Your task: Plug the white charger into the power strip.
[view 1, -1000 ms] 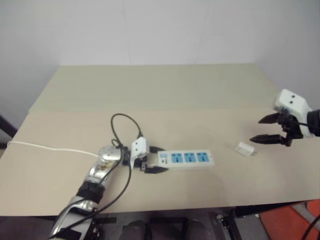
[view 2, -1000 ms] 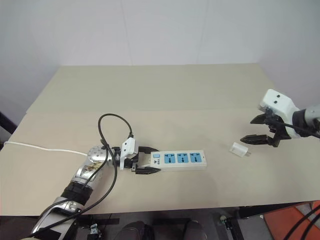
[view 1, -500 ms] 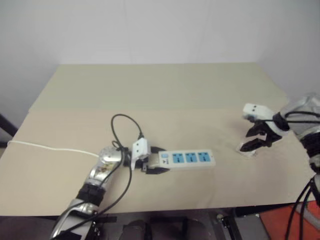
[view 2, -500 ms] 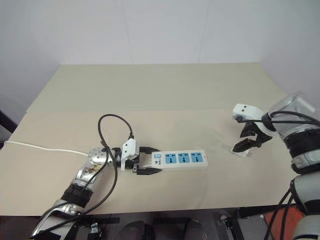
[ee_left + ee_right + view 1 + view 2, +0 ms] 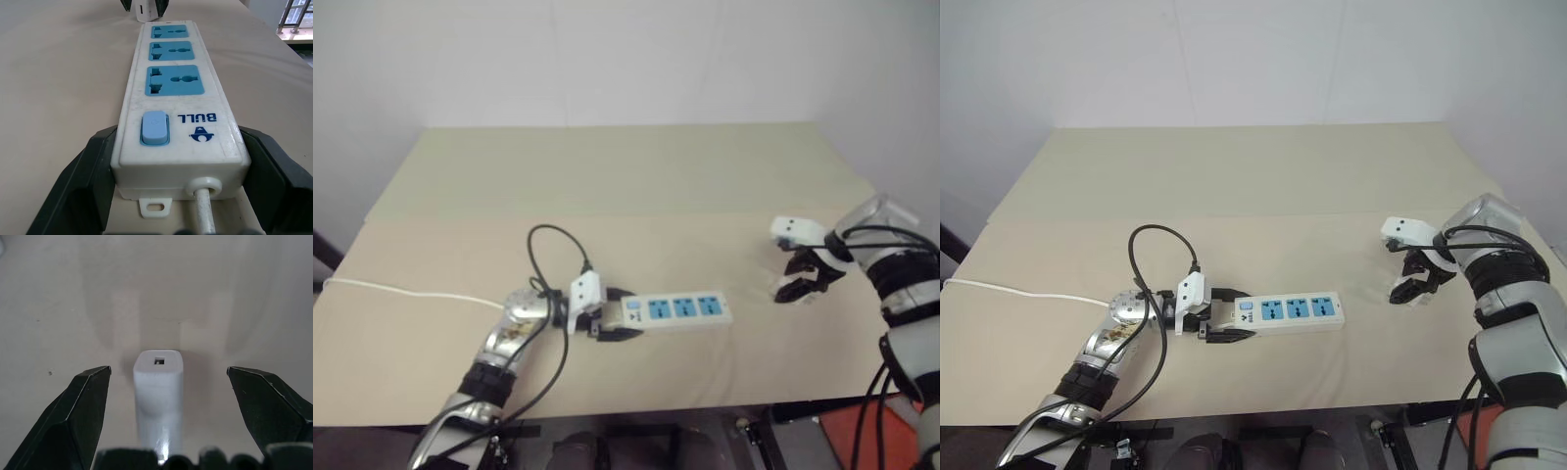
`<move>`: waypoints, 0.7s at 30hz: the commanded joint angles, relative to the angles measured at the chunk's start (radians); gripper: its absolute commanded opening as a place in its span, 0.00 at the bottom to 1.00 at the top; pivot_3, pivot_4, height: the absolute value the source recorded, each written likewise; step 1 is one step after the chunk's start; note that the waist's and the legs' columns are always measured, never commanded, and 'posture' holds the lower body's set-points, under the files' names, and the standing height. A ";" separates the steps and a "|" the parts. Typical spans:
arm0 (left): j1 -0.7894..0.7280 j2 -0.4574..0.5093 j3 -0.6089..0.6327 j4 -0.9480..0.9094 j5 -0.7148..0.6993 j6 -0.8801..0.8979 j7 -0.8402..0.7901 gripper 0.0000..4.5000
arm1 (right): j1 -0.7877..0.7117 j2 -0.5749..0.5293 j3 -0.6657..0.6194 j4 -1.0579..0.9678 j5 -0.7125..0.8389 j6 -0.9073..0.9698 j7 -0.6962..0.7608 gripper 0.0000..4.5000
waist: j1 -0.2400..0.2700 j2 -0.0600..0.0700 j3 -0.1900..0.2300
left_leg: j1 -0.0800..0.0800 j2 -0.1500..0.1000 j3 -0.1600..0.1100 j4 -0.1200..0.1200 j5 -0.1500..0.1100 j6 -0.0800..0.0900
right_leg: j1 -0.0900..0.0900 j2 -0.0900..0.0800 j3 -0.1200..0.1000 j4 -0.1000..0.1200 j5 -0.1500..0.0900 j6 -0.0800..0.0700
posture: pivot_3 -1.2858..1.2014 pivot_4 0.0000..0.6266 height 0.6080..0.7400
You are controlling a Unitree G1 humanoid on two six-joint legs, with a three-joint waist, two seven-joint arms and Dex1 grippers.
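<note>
White charger prongs hidden; power strip cord cut off.

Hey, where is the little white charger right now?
The small white cube-shaped charger lies on the beige table, right of the power strip, between the open fingers of the right tool.

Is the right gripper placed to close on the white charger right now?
Probably yes. The right gripper is open, a finger on each side of the white charger, which lies on the table untouched, with nothing between it and the fingers.
</note>
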 commanded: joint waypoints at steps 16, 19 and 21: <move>0.028 0.011 -0.048 0.001 0.023 0.031 0.008 0.73 | -0.007 0.078 -0.020 0.020 -0.089 -0.028 -0.038 0.24 | -0.014 0.000 -0.002 | 0.004 0.001 -0.001 0.000 0.001 -0.001 | 0.004 0.001 0.000 0.000 0.000 0.000 | 0.52 0.24 1.00; 0.026 0.014 -0.048 0.003 0.024 0.031 0.007 0.73 | 0.013 0.074 -0.056 -0.039 -0.060 -0.032 -0.036 0.24 | -0.015 0.000 -0.002 | 0.005 0.001 0.000 0.000 0.001 -0.001 | 0.005 0.001 0.000 0.000 0.000 0.000 | 0.52 0.24 1.00; 0.025 0.022 -0.048 0.002 0.024 0.035 0.001 0.73 | 0.033 0.064 -0.121 -0.142 -0.005 -0.014 -0.034 0.24 | -0.015 0.001 -0.002 | 0.005 0.001 0.000 0.000 0.001 -0.001 | 0.004 0.001 0.000 0.000 0.000 0.000 | 0.52 0.24 1.00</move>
